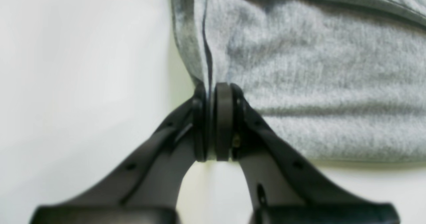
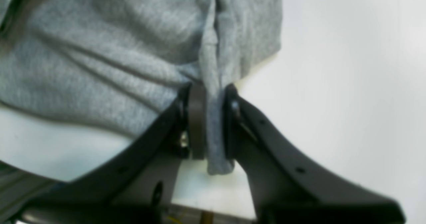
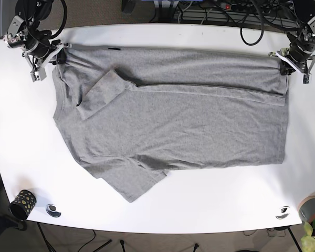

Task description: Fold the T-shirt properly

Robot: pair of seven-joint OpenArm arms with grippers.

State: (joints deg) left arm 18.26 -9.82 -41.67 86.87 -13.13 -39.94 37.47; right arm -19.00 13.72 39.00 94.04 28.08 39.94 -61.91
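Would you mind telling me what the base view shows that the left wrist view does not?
Only the base view shows the whole grey T-shirt, its folded-in sleeve, the right tool and the dotted cup. Only the left wrist view shows the left tool pinching the cloth edge up close. Both show grey fabric on the white table.

Light: bright, even, from overhead.
Glare: white table (image 3: 210, 202) nearly washes out.
Shadows: thin, soft under the T-shirt (image 3: 189, 131) edges.
Focus: wrist views soft, foreground blurred; base view sharp.
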